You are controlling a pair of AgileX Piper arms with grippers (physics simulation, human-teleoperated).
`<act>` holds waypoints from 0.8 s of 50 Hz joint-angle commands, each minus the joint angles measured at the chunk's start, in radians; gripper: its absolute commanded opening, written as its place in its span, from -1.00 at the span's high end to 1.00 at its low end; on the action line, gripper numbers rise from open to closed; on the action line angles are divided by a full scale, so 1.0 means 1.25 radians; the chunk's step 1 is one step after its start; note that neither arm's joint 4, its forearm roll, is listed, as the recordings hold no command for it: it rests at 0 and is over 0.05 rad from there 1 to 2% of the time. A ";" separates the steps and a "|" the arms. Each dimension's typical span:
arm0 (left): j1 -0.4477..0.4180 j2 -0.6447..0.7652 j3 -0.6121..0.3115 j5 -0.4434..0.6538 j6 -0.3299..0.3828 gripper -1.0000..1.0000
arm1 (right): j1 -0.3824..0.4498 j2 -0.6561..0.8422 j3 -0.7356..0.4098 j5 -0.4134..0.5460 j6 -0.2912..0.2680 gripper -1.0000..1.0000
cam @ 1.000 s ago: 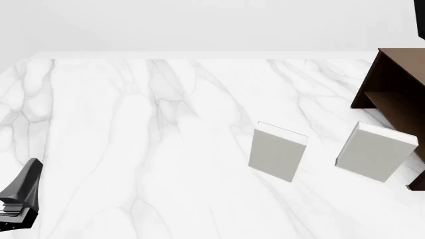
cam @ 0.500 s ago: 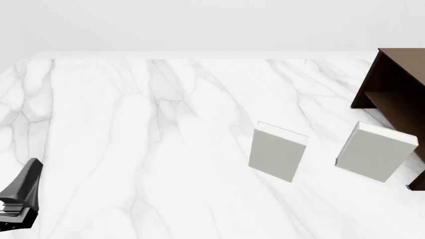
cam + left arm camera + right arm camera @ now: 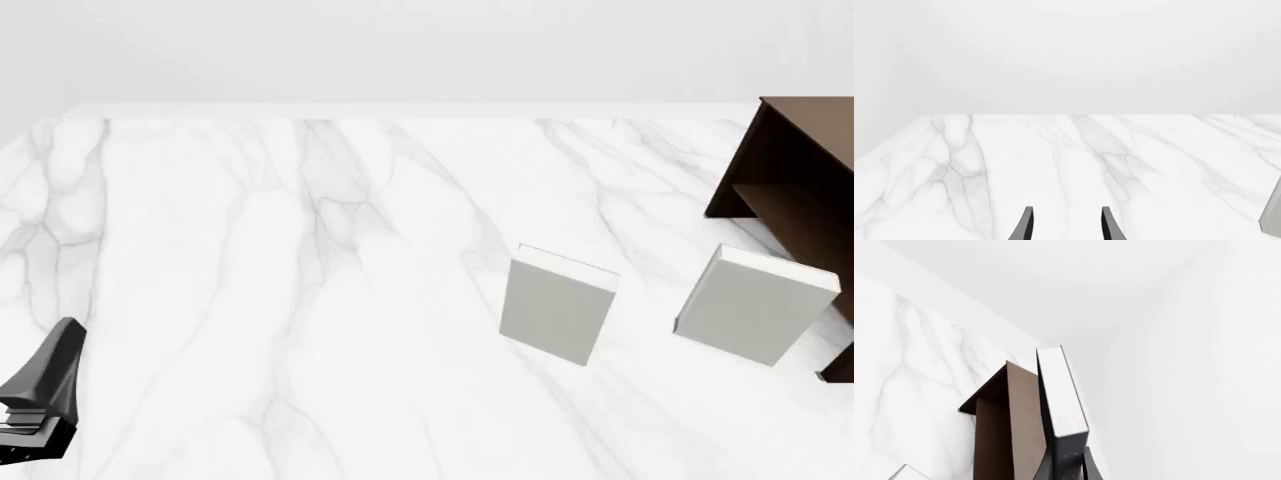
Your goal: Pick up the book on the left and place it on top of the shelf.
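Nothing has moved in the front view over the last second: the right gripper (image 3: 1066, 469) stays clamped on the book (image 3: 1061, 392) above the shelf (image 3: 1011, 430), release apparently pending, while the left gripper (image 3: 1066, 225) idles open.

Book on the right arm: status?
Right gripper shut on the book, held above the shelf, not yet set down. Left gripper open, fingers over bare table. Two grey books standing, nothing blocking.
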State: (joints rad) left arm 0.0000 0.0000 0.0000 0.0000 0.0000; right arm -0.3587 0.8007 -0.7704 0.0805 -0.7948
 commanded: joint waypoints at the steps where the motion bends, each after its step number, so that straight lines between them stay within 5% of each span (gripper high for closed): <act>1: 0.000 0.000 0.000 0.000 0.000 -1.00 | -0.025 0.030 -0.011 -0.031 0.005 1.00; 40: 0.000 0.000 0.000 0.000 0.000 -1.00 | -0.098 0.123 -0.042 -0.095 -0.038 1.00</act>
State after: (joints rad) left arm 0.0000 0.0000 0.0000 0.0000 0.0000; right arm -0.4632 0.9380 -0.7903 -0.0176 -0.8506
